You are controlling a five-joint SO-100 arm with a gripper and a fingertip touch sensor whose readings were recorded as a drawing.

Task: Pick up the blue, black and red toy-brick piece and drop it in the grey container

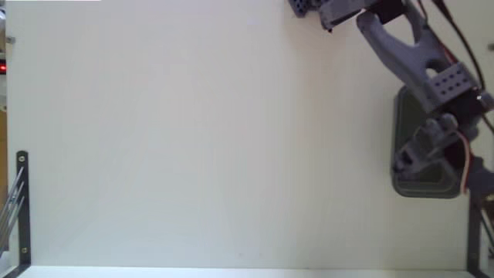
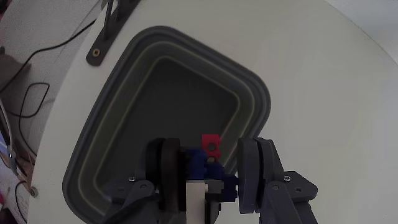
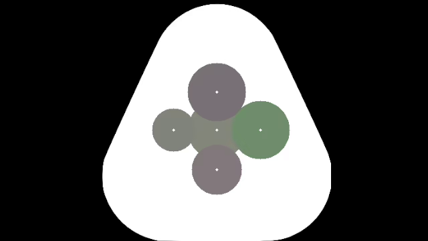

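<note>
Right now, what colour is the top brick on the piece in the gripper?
White, on the toy-brick piece, clearest in the wrist view.

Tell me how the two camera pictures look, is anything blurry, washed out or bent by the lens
Fixed view: soft and low in detail, the white table bright and nearly featureless, the arm blurred over the grey container. Wrist view: sharper, but the table edge curves, which looks like lens distortion; the pincer and the toy-brick piece between its fingers are slightly soft up close. No harsh glare or hard shadows in either.
</note>
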